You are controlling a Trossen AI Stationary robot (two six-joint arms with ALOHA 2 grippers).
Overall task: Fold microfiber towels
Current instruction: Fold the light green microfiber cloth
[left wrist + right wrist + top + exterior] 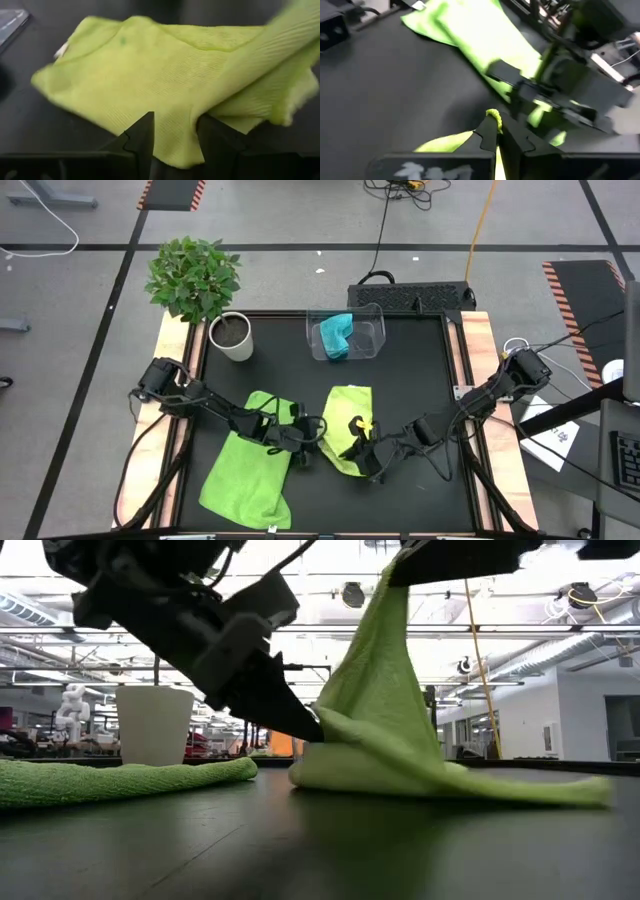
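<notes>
Black matting lies under my lime-green towel (347, 420): my right gripper (358, 442), clamped on its corner, should lift it across while my left gripper (313, 442), jaws apart astride its near-left edge, steadies it.

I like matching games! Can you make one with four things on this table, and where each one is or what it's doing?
Things:
1. blue towel
2. white pot
3. right gripper
4. flat green towel

Places or states:
A. lying spread out on the table under the left arm
B. inside the clear bin
C. shut on a corner of the other green towel, lifting it
D. holding the leafy plant at the table's back left corner

Pairs: 1-B, 2-D, 3-C, 4-A
</notes>
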